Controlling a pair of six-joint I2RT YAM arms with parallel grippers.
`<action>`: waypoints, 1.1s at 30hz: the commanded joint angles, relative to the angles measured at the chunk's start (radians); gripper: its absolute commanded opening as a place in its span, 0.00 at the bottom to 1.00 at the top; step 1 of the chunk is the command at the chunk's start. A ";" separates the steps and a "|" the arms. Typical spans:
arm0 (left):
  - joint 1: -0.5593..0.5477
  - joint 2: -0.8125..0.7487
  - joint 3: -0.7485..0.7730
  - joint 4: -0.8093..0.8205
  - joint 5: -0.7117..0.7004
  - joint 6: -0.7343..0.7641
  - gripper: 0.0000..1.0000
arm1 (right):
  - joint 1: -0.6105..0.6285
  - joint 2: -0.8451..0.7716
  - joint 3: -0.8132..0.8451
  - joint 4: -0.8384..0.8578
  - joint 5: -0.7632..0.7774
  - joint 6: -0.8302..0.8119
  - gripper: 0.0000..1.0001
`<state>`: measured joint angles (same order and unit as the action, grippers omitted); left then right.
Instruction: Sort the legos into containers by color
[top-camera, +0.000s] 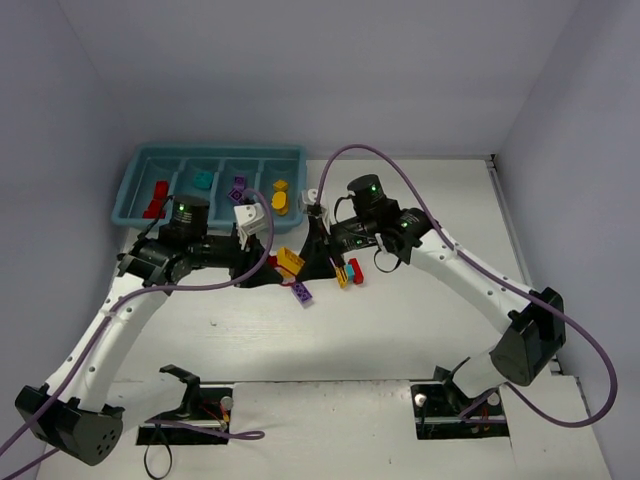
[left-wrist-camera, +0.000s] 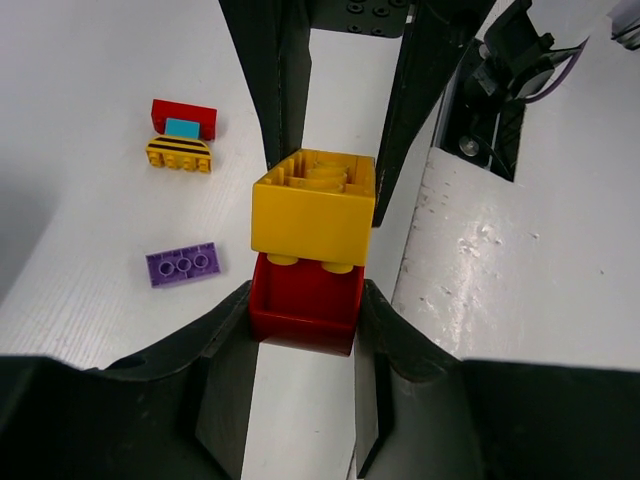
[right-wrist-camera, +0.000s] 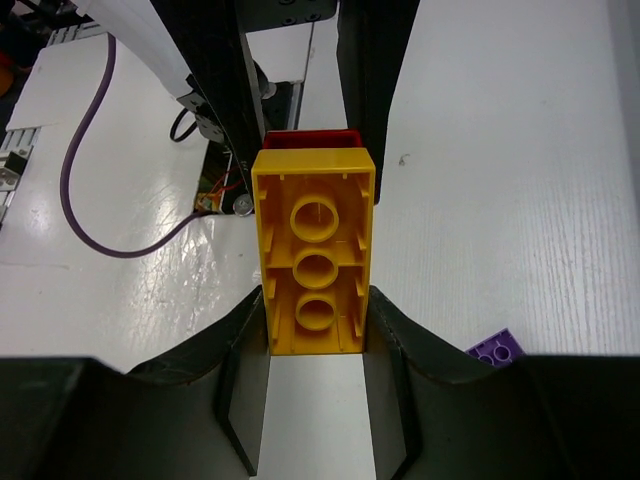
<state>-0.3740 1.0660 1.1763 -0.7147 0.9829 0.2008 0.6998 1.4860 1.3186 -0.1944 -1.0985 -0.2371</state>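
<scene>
The two arms meet in the middle of the surface, a little in front of the tray. Between them they hold two bricks that are stuck together.

The left end effector is pinching the red brick by its two sides. The right end effector is pressed on the sides of the yellow brick, whose studs point into the underside of the red one. Both bricks are up off the surface. They look ready to be pulled apart so each color can go to its own place.

Here is what could go wrong. The sides of the bricks are smooth, so a hard pull could make one brick slip out of its hold. If the bricks pop apart all at once, one could jump away and land far off. If one arm twists more than the other, the red brick could turn in the fingers and drop. The two end effectors are very close together, so they could bump each other.

A dropped brick could land on the purple brick or the little stack lying nearby and knock them around.

Afterwards, the wrong slot is a risk too. The tray has red pieces in the slot on the far left and yellow pieces in the slot on the far right. The slots are narrow and side by side, so a brick let go off-center could fall in with the wrong color.
</scene>
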 joint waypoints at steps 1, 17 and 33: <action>-0.008 0.008 0.005 -0.008 -0.081 0.061 0.00 | -0.065 -0.044 0.036 0.059 -0.032 0.015 0.00; 0.073 0.070 -0.034 0.280 -0.938 -0.233 0.00 | -0.214 -0.116 -0.065 0.085 0.291 0.087 0.00; 0.593 0.707 0.468 0.366 -1.144 -0.376 0.01 | -0.210 -0.102 -0.119 0.131 0.350 0.162 0.00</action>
<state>0.1860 1.7298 1.5452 -0.4133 -0.1383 -0.1509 0.4854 1.4097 1.2015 -0.1379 -0.7574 -0.0998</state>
